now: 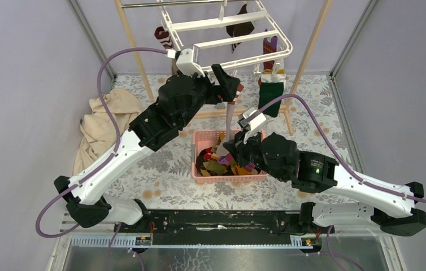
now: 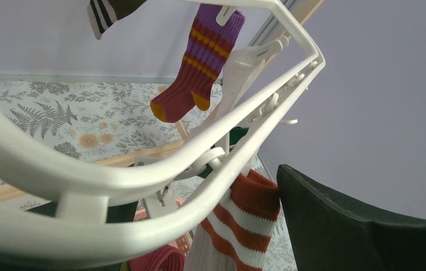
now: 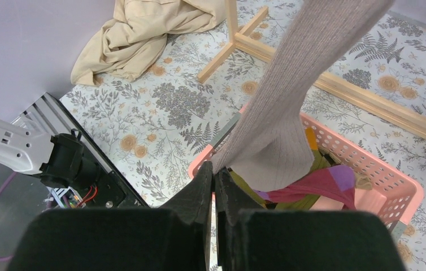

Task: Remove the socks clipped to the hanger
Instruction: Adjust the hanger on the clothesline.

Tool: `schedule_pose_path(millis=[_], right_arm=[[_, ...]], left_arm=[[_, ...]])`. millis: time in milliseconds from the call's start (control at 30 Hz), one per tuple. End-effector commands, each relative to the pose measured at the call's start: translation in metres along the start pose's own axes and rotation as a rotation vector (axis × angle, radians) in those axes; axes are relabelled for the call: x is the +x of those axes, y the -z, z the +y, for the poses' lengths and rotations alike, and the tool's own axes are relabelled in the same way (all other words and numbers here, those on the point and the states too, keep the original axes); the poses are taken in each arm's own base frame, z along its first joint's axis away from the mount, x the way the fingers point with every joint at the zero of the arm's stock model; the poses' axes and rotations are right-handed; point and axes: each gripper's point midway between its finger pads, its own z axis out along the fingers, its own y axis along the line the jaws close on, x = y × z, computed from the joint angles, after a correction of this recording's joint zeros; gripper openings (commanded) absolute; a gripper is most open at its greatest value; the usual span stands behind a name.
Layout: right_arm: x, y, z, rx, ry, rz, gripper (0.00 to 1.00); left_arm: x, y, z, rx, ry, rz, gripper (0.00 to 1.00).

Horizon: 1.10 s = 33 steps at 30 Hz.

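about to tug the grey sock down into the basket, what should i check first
1. right pincer shut on the grey sock: ok
2. grey sock hangs over the pink basket: ok
3. left pincer open up at the hanger: ok
4. grey sock's top out of its clip: cannot tell
5. hanger cleared of socks: not ok, the purple striped sock and green sock are clipped on

Wht hanger (image 1: 199,25) up top; socks (image 1: 270,96) clipped, grey sock (image 3: 278,130) dangling.
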Motion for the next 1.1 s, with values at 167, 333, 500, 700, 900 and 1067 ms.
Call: schedule_pose_path(millis=[167,333,500,700,900,1067], right_arm=[[-0.007,0.002,-0.002,0.018,0.001,-0.031,0.00],[-0.003,0.001,-0.005,0.029,0.008,-0.024,0.00],[0.002,0.003,-0.007,0.034,0.006,-0.020,0.00],[0.003,0.008,-0.012,0.047,0.006,-0.018,0.00],[0.004,0.010,-0.017,0.062,0.009,-0.019,0.00],[0.001,0.014,-0.024,0.090,0.013,-0.033,0.00]], left_arm=[[-0.023,-0.003,-0.022,0.014,0.032,-0.092,0.93],[-0.021,-0.005,-0.023,0.004,0.037,-0.098,0.88],[-0.023,-0.004,-0.021,-0.006,0.042,-0.107,0.79],[-0.024,0.005,-0.011,-0.029,0.044,-0.126,0.79],[-0.028,0.021,0.000,-0.047,0.043,-0.143,0.79],[-0.035,0.039,0.013,-0.066,0.047,-0.167,0.80]])
